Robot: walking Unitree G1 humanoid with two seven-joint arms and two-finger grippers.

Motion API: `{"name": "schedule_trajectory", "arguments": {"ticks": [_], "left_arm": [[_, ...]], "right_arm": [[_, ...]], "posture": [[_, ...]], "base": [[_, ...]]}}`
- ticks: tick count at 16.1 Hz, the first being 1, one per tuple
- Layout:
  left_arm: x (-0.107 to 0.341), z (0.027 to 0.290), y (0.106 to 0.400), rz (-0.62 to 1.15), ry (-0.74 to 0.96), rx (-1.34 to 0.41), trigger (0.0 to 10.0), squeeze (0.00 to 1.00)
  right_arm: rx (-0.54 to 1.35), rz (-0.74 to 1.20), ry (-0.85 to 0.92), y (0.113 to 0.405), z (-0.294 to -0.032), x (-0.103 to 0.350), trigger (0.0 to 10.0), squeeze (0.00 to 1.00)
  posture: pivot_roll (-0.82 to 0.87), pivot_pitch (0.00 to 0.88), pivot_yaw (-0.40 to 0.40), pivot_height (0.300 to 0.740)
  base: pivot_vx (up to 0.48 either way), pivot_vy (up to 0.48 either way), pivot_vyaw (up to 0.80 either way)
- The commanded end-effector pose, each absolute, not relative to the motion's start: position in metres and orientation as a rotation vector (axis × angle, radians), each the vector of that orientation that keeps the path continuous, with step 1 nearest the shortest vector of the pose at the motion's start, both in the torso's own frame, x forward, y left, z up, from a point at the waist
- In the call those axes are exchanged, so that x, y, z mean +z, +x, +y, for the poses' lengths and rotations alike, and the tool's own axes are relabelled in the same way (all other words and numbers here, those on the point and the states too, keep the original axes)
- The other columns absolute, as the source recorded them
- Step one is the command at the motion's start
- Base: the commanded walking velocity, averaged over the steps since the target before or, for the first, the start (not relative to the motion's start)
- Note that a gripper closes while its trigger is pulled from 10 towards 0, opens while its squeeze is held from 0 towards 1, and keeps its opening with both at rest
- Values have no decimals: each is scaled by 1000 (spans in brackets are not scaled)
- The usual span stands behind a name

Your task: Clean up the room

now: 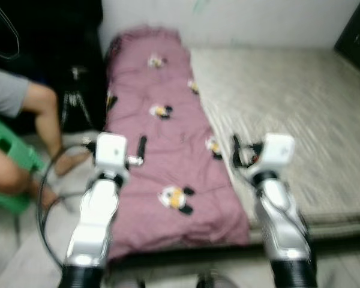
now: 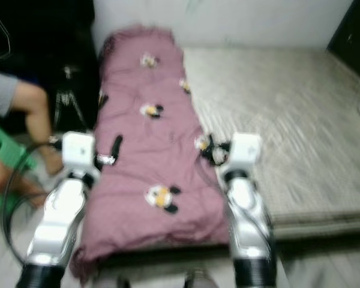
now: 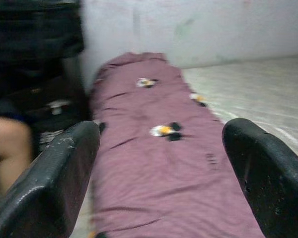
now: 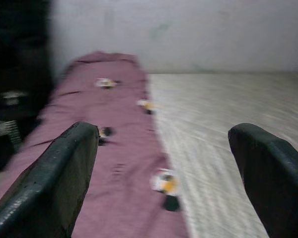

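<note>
While blur softens every view, entries run from the mauve quilt (image 1: pixel 162 150) with cartoon prints, folded lengthwise on the bare grey mattress (image 1: pixel 288 108).

Left of quilt: seated person (image 1: pixel 24 138).
Over its near end: left pincer (image 1: pixel 141 150), wide open, empty.
At its right edge: right pincer (image 1: pixel 235 151), likewise.
Right of quilt: open mattress.
Tidying progress: undeterminable.

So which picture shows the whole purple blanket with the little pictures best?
The left eye view: the purple blanket shows whole, lying along the left side of the mattress. The right eye view shows nearly the same. Each wrist view shows only its far stretch, between open black fingers.
</note>
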State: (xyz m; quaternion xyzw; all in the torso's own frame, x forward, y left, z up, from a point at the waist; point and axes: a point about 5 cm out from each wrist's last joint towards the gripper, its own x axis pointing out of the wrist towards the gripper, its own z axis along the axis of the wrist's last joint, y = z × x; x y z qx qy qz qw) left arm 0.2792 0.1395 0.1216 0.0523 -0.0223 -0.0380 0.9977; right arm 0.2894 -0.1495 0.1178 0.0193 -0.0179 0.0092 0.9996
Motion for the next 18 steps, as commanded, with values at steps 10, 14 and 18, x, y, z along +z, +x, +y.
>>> {"name": "schedule_trajectory", "arguments": {"ticks": [10,14,18], "left_arm": [[122,130,273,-18,62,-173,10000,0],[121,134,271,-18,38,-175,10000,0],[122,137,273,-50,68,-143,10000,0]], "right_arm": [[74,-69,5,291,-146,125,10000,0],[87,-70,3,291,-144,125,10000,0],[98,-80,3,293,-143,126,10000,0]], "posture": [[-45,11,-25,740],[-42,14,-26,740],[-37,10,-28,740]], "base": [[0,0,800],[0,0,800],[0,0,800]]}}
